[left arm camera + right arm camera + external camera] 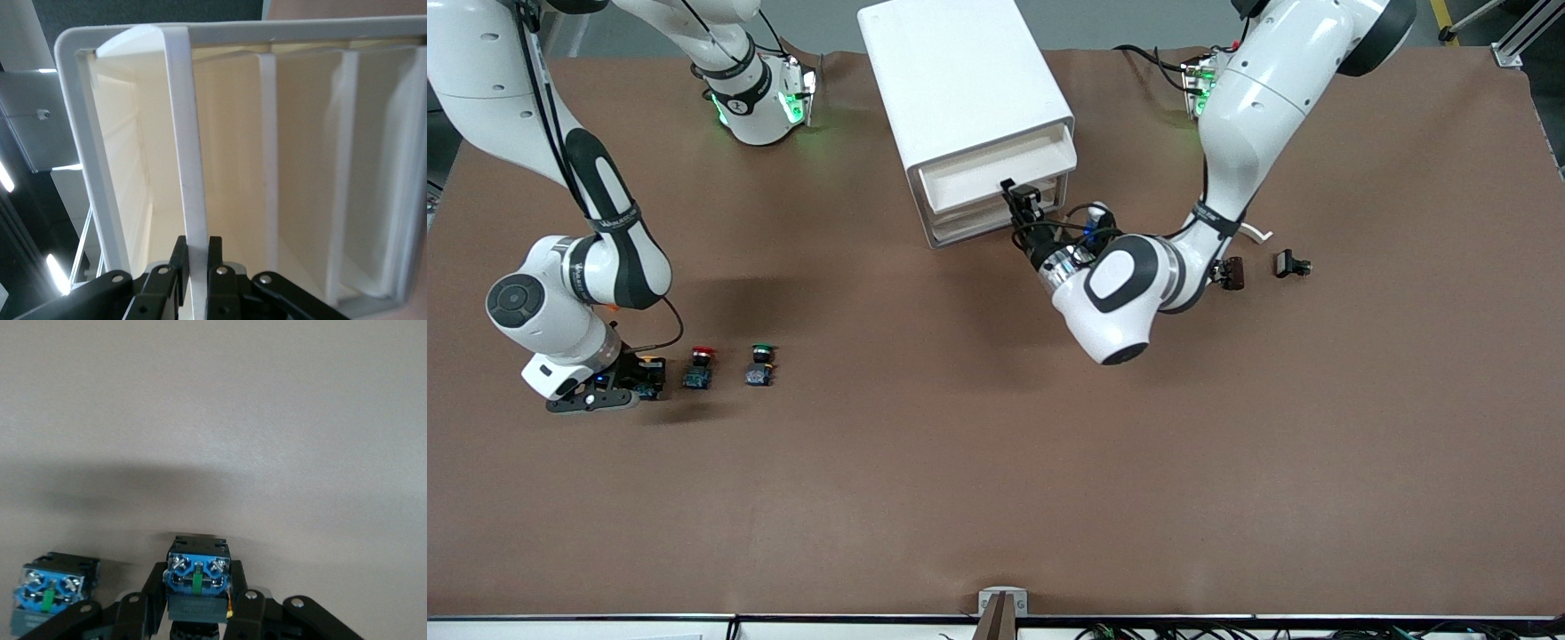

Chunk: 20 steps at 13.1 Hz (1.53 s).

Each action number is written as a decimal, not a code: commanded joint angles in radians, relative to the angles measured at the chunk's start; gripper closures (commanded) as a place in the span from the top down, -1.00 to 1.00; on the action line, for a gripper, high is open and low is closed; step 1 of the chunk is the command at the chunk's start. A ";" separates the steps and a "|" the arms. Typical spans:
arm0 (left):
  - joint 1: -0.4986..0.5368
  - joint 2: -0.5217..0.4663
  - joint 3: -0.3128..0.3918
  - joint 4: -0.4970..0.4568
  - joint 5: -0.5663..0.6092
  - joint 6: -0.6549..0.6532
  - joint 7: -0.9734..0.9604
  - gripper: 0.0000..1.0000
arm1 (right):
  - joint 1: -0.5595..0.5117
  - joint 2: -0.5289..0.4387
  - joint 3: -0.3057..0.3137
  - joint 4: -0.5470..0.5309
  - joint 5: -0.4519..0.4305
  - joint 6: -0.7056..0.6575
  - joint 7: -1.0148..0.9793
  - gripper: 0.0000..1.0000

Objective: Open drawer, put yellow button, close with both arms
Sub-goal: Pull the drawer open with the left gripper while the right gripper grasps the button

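The white cabinet [960, 80] stands at the middle of the table, near the arms' bases. Its uppermost drawer [996, 173] is pulled partly out. My left gripper [1021, 203] is shut on that drawer's front lip; in the left wrist view the gripper [195, 257] clamps the white front strip [190, 167], and the pale tray is bare inside. The yellow button [651, 366] stands on the table toward the right arm's end. My right gripper [645, 378] is down around it. In the right wrist view the gripper [198, 580] has its fingers against the sides of the blue base [197, 573].
A red-capped button [701, 366] and a green-capped button [760, 364] stand in a row beside the yellow one; the neighbour's blue base [50, 593] shows in the right wrist view. Two small dark parts [1234, 272] [1291, 264] lie by the left arm's elbow.
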 commanded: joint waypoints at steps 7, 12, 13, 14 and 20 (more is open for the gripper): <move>0.093 0.032 0.047 0.082 0.002 -0.011 0.026 -1.00 | 0.113 -0.221 0.002 0.007 0.000 -0.331 0.061 -0.49; 0.105 0.031 0.047 0.087 0.008 -0.013 0.023 0.98 | 0.274 -0.403 0.002 0.007 0.000 -0.633 0.336 -0.50; 0.105 0.034 0.061 0.106 0.010 -0.013 0.025 1.00 | 0.309 -0.432 0.002 0.007 0.000 -0.685 0.394 -0.50; 0.105 0.032 0.074 0.114 0.007 -0.013 0.025 1.00 | 0.354 -0.460 0.002 0.007 0.000 -0.730 0.471 -0.50; 0.107 0.026 0.280 0.243 0.008 0.061 0.153 1.00 | 0.640 -0.509 0.004 0.099 0.012 -0.965 0.909 -0.63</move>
